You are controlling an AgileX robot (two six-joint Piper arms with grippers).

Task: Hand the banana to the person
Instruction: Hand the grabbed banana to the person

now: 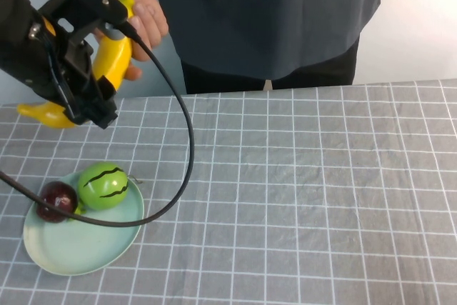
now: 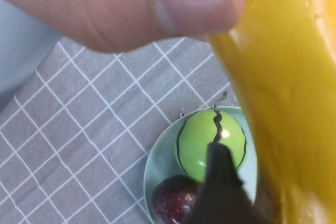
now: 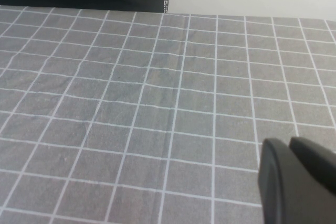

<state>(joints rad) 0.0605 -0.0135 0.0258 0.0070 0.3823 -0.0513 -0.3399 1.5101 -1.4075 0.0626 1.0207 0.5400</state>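
Left gripper [image 1: 89,80] raised at table's far-left edge, clamped on mid-body of the long curved glossy yellow banana [image 1: 114,58]. Person's bare hand [image 1: 139,16] w/ fingers already on its upper end. Looks light, rigid, slick plastic; person should wrap the free upper half before release. Right gripper [image 3: 296,179] low over the grey grid cloth, pads together, holding nothing.

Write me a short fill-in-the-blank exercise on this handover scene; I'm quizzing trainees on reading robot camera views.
1. The left pincer, raised near the person, is shut on the ____.
2. The person's hand touches the banana at its ____ end.
3. The striped green fruit and the dark red fruit lie on the pale green ____.
4. The right pincer hangs over the checked grey ____.

Missing words: banana; upper; plate; tablecloth
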